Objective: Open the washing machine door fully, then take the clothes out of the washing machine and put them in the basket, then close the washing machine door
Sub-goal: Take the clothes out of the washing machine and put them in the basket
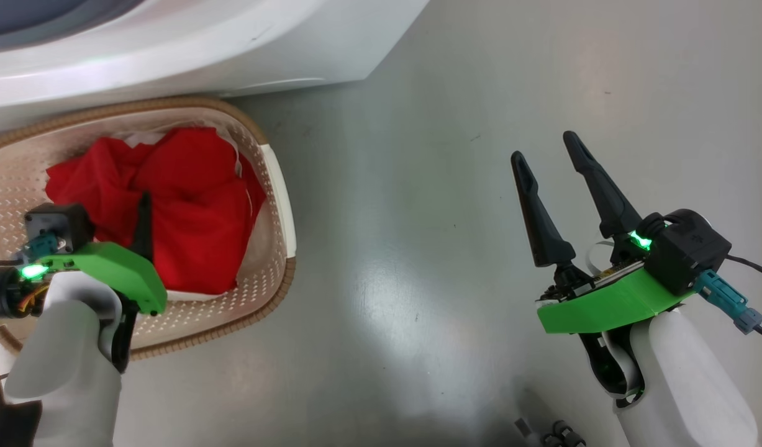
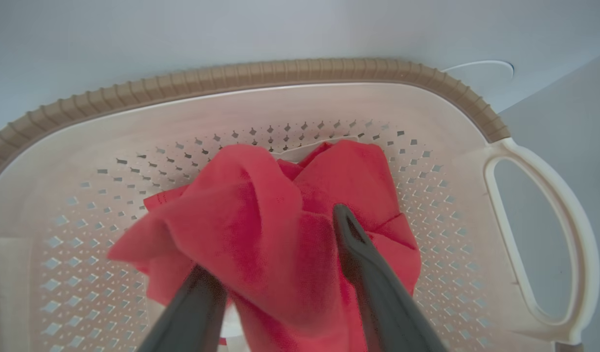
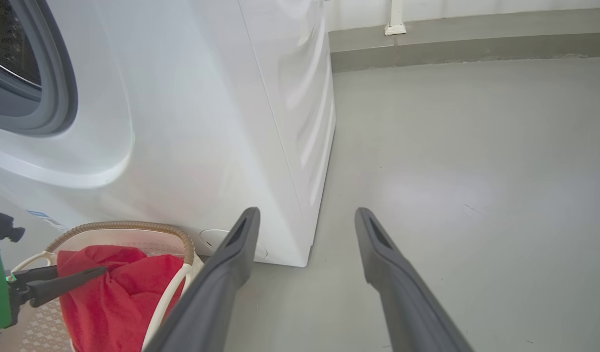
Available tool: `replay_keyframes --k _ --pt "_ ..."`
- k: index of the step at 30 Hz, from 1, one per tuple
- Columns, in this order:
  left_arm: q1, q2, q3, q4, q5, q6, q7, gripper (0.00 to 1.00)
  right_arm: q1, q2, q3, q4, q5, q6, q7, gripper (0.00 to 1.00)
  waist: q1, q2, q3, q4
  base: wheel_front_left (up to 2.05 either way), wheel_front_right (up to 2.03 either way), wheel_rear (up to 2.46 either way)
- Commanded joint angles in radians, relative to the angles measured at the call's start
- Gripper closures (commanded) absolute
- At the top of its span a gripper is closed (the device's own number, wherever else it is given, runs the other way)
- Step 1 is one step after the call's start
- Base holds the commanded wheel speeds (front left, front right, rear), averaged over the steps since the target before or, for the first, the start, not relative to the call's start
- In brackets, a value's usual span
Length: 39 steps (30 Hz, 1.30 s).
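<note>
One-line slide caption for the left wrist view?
Left gripper, jaws apart around a fold of the clothes, inside the basket.

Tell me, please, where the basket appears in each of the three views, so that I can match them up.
Head view: the basket at the left, just below the washing machine.
Left wrist view: the basket rim arches across the top, handle at right.
Right wrist view: the basket at the lower left, before the machine's front.
Shared landmark: the red clothes lying in it.
</note>
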Motion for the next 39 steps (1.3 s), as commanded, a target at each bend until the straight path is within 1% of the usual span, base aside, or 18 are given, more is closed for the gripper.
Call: replay_keyframes --k 1,9,21,30,39 --pt "0.016 0.035 0.022 -0.006 -0.008 -0.005 -0.005 0.0 0.004 0.003 0.015 -0.023 -0.002 0.006 -0.006 0.0 0.0 0.0 -0.007 0.005 0.0 0.0 0.0" --pt "0.06 0.018 0.043 -0.026 -0.041 -0.005 -0.005 0.0 0.013 0.003 0.009 -0.009 -0.009 0.006 -0.006 0.0 0.0 0.0 -0.067 0.023 0.0 0.0 0.0" --pt "0.194 -0.006 0.091 -0.152 -0.044 -0.005 -0.005 0.0 0.06 0.003 -0.005 0.026 -0.026 0.006 -0.006 0.0 0.0 0.0 -0.218 0.06 0.0 0.0 0.0" --pt "0.302 -0.033 0.125 -0.314 -0.017 -0.005 -0.005 0.0 0.117 0.003 -0.013 0.051 -0.036 0.006 -0.006 0.0 0.0 0.0 -0.342 0.09 0.0 0.0 0.0" --pt "0.399 -0.043 0.145 -0.455 0.003 -0.005 -0.005 0.0 0.163 -0.004 -0.013 0.064 -0.031 0.006 -0.006 0.0 0.0 0.0 -0.44 0.094 0.0 0.0 0.0"
